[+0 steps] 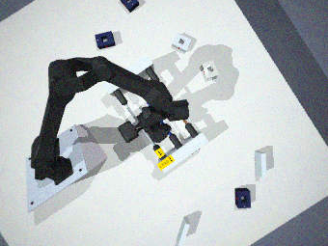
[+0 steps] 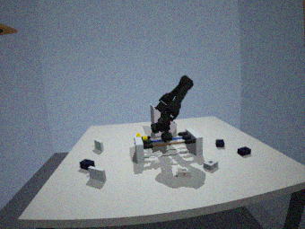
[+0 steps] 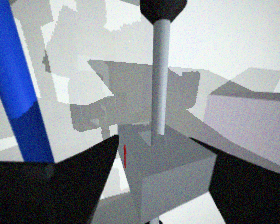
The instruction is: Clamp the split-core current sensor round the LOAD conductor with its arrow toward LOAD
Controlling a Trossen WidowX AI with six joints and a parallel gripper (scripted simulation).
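In the wrist view the grey sensor (image 3: 172, 185) sits round the plain grey conductor (image 3: 160, 75), which enters its top face. A thin red mark shows on the sensor's left side. My gripper (image 3: 152, 140) (image 1: 146, 123) (image 2: 161, 132) is shut on the sensor, one black finger on each side. The yellow LOAD marker (image 1: 166, 162) stands at the lower end of the rack in the top view, beside a yellow tag (image 1: 159, 151) on that conductor's end. The arm hides the sensor in the top and exterior views. The arrow is not visible, and I cannot tell whether the latch is closed.
A blue conductor (image 3: 15, 75) (image 2: 167, 140) runs beside the grey one, with an orange one (image 2: 174, 144) beyond. White end blocks (image 2: 139, 151) (image 2: 199, 144) hold them. Navy blocks (image 1: 129, 0) (image 1: 104, 40) (image 1: 242, 198), white blocks (image 1: 183, 41) (image 1: 209, 70) and upright plates (image 1: 260, 163) (image 1: 183, 232) stand around.
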